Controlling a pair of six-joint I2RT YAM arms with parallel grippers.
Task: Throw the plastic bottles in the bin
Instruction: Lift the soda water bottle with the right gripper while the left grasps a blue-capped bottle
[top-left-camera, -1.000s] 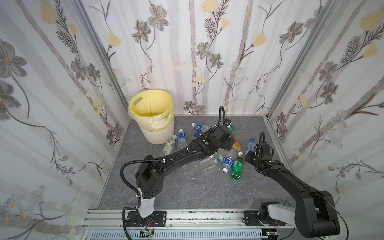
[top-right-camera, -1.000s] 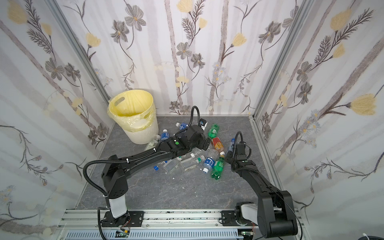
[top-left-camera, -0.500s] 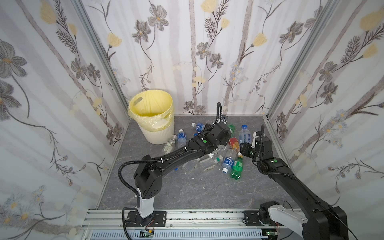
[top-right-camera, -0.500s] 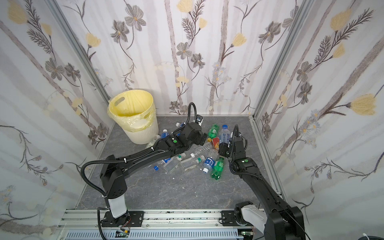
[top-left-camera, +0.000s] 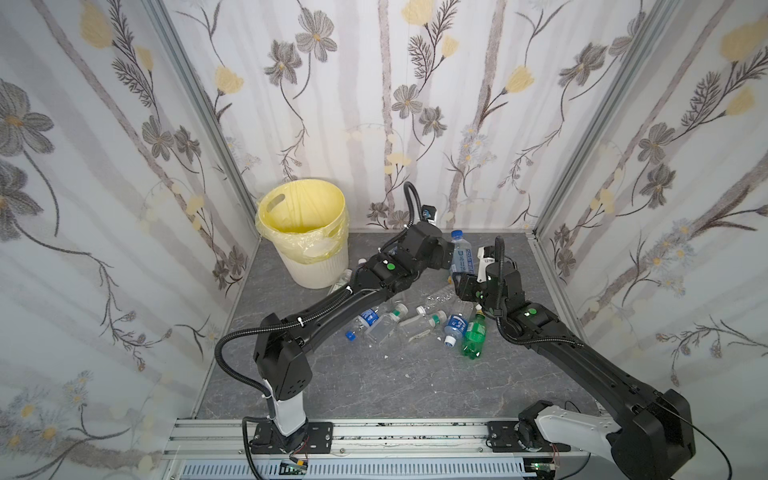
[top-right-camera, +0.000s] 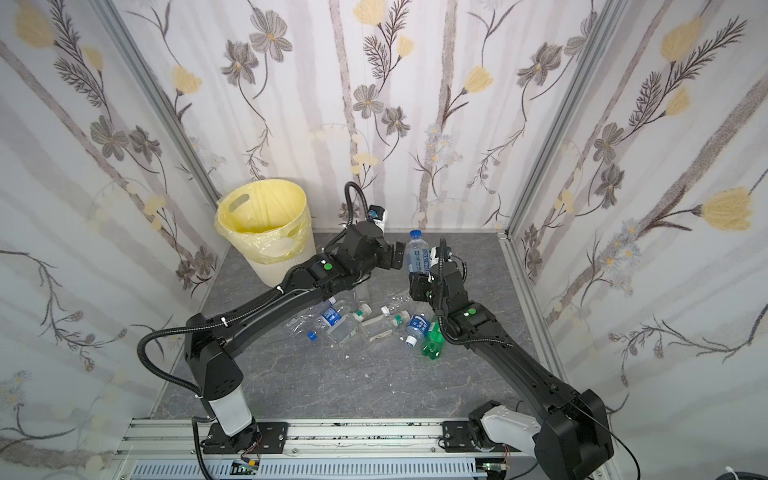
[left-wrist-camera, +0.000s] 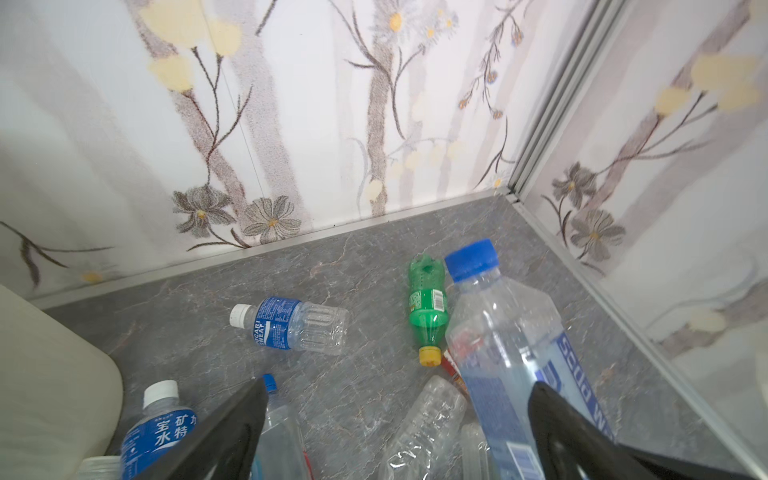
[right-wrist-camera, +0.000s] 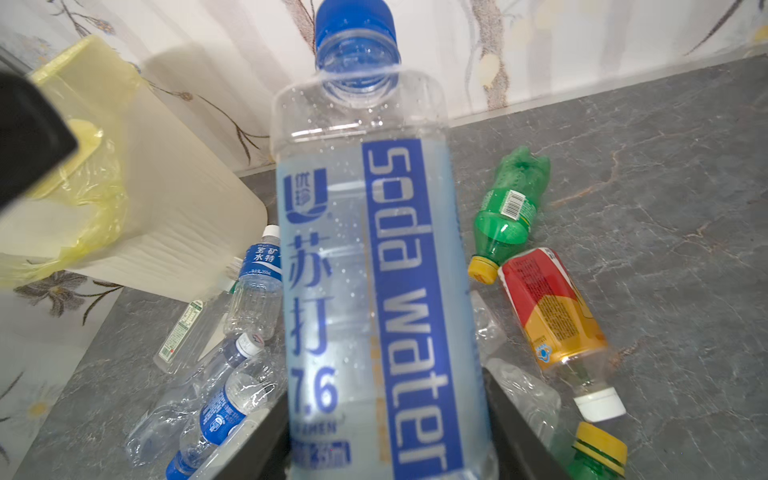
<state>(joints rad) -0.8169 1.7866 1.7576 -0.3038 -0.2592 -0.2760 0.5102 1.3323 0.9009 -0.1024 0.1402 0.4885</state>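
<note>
— When you look down on the scene, what is each pincer doing?
— The right gripper (right-wrist-camera: 390, 432) is clamped on the lower body of a clear soda water bottle (right-wrist-camera: 365, 232) with a blue cap and blue label. It holds the bottle upright above the grey floor (top-left-camera: 374, 382). The left gripper (left-wrist-camera: 399, 415) has its jaws spread wide with nothing gripped. It hangs just beside that bottle, and I cannot tell whether a finger touches it.
— And the other plastic bottles (top-left-camera: 455, 324)?
— Most lie on their sides in a loose heap on the floor between the two arms. A green bottle (top-left-camera: 473, 336) lies at the heap's right edge. Toward the far side of the floor lie a second green bottle (right-wrist-camera: 513, 208) and, just beside its yellow cap, a red-orange labelled bottle (right-wrist-camera: 548, 303).
— Where is the bin?
— The bin (top-left-camera: 316, 270), cream-white with a pale yellow liner, stands in the far left corner, apart from the held bottle, and a few bottles lie near its foot
</note>
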